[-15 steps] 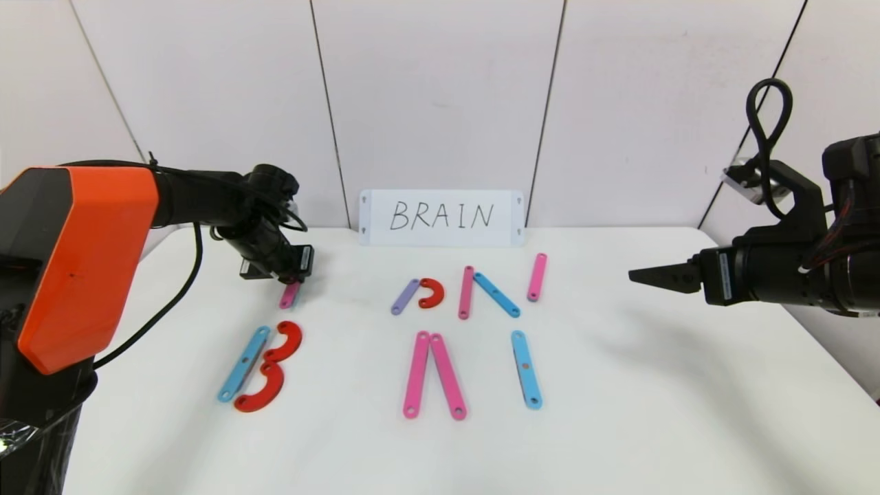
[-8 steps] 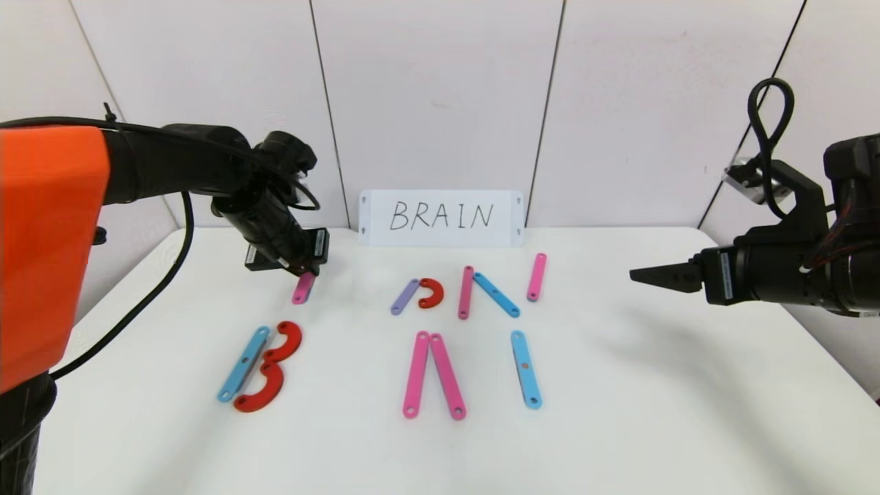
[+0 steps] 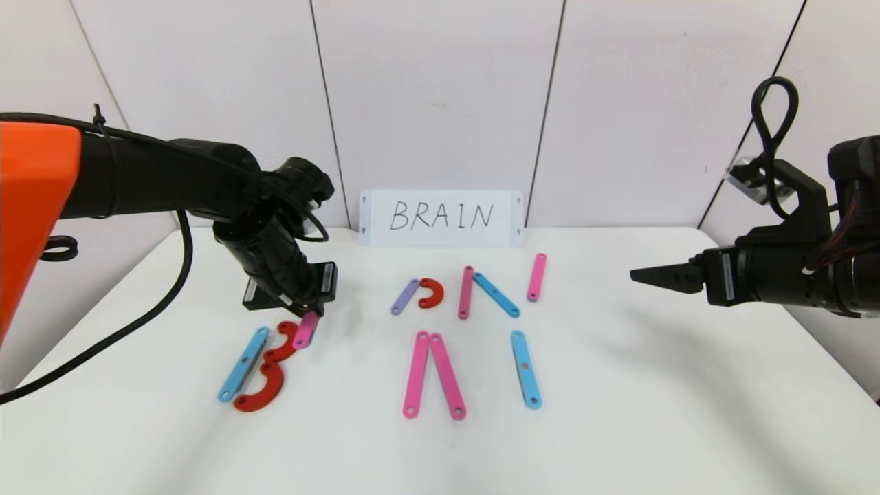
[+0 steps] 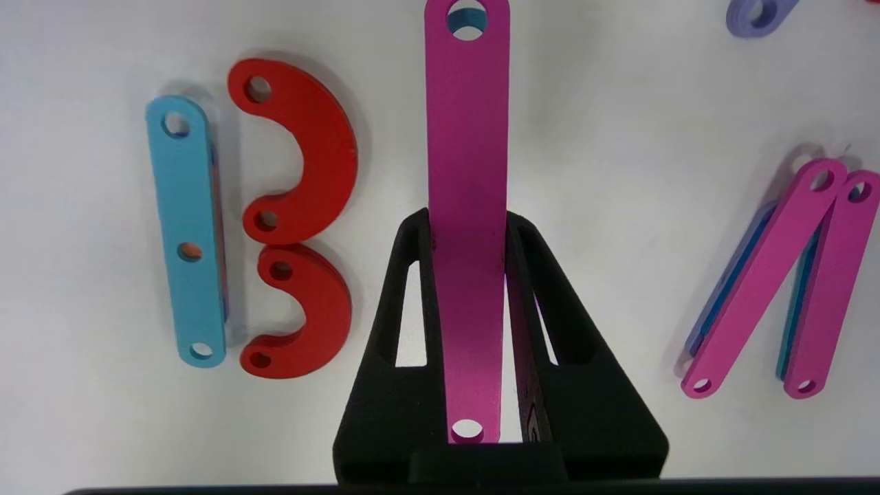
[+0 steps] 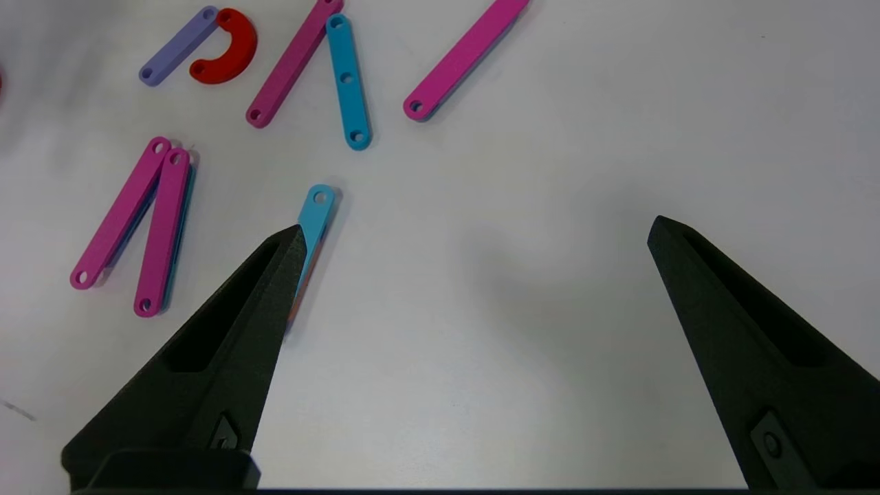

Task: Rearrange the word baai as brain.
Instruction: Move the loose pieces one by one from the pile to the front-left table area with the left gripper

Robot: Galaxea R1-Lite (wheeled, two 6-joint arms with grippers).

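White table point(image 3: 619, 412), pink bar point(image 4: 467, 206) clamped between left hand point(image 4: 467, 227) fingers.

White card point(image 3: 441, 218) (against the wall) reads "BRAIN".

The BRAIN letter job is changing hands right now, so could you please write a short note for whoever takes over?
Left gripper: shut on a pink bar, held just right of the finished B, the blue bar with two red arcs.
Right gripper: open, idle over the table's right side.
Done: B, A and I.
Left: set the pink bar down as R's stem, add the small red arc and purple bar, then build N.
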